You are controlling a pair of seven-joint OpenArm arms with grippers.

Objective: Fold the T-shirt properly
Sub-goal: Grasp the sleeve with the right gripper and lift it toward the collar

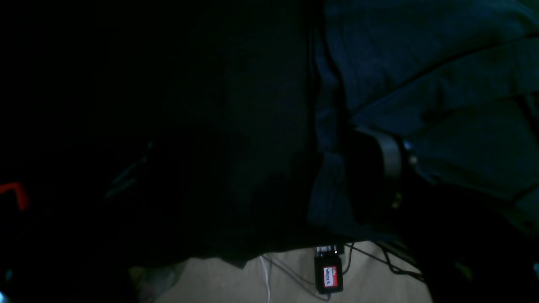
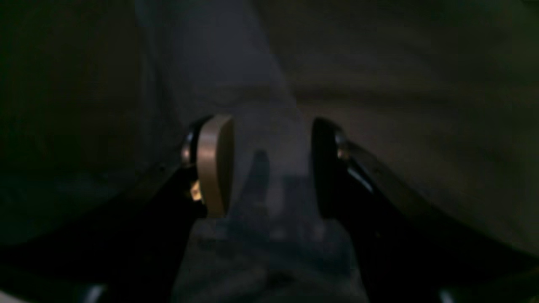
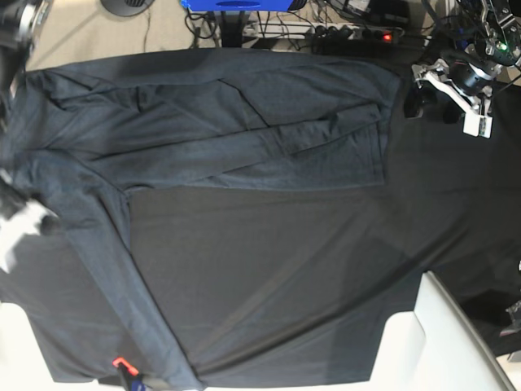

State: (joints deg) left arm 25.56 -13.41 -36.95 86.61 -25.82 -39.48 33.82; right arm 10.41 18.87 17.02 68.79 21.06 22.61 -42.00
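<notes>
The dark grey T-shirt (image 3: pixel 244 138) lies spread across the back of the table, and a strip of it runs down the left side. At the left edge of the base view my right arm (image 3: pixel 23 221) is a pale blur over that strip. The right wrist view shows my right gripper (image 2: pixel 271 166) open, with grey cloth (image 2: pixel 252 75) lying below the gap and nothing pinched. My left gripper (image 3: pixel 423 96) hangs at the shirt's right edge. In the dim left wrist view its jaws stand wide, with one pad (image 1: pixel 391 155) over the shirt (image 1: pixel 442 63).
A smooth black table cloth (image 3: pixel 285 277) covers the table in front of the shirt. A white panel (image 3: pixel 444 334) juts in at the front right. A power strip (image 3: pixel 358 37) and cables lie behind the table. A small black box with a red label (image 1: pixel 329 274) sits on the floor.
</notes>
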